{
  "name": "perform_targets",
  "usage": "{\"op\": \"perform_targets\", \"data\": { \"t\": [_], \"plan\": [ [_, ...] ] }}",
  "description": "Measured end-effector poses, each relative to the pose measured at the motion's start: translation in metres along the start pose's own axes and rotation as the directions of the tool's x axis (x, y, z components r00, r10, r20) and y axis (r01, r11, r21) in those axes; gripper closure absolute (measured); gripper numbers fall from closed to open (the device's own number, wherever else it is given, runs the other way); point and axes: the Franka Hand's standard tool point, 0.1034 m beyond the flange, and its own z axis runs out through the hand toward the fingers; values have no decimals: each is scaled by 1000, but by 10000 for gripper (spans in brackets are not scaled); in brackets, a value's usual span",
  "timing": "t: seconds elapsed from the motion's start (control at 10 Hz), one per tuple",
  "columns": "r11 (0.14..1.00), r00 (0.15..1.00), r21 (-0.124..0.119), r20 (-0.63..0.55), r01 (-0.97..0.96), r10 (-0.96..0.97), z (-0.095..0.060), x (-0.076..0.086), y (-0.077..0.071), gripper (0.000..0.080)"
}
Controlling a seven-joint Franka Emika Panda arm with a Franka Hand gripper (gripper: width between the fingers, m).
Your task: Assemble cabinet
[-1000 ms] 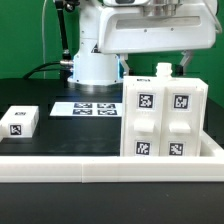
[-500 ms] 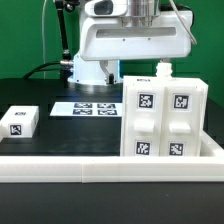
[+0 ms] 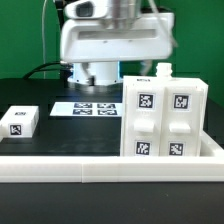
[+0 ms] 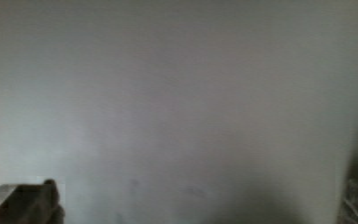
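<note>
1. A white rail (image 3: 60,167) runs along the front edge of the dark worktop (image 3: 60,135).
2. The cabinet (image 3: 160,118) stands upright just behind the rail, on the exterior view's right. Two tagged doors close its front, so I cannot see its contents.
3. A small tagged white block (image 3: 20,121) lies on the exterior view's left, well apart from the cabinet.
4. The marker board (image 3: 92,107) lies flat farther back.
5. My arm (image 3: 115,40) hangs blurred above. My end effector is open and holds nothing, and the wrist view is grey blur.
</note>
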Motion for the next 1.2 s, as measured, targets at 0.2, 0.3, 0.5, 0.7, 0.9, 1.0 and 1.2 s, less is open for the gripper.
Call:
{"op": "perform_targets", "data": {
  "t": [0.2, 0.3, 0.5, 0.7, 0.9, 1.0, 1.2],
  "plan": [
    [1000, 1000, -5, 12, 6, -6, 9, -18, 38, 2],
    [1000, 1000, -9, 12, 4, -4, 13, -24, 57, 2],
    [1000, 1000, -20, 6, 23, -23, 20, -31, 90, 2],
    [999, 999, -22, 4, 47, -47, 21, -33, 110, 2],
    [998, 998, -26, 6, 60, -59, 21, -36, 120, 2],
    [998, 998, -29, 7, 56, -56, 21, -39, 129, 2],
    [996, 997, -33, 16, 81, -81, 31, -49, 158, 2]
  ]
}}
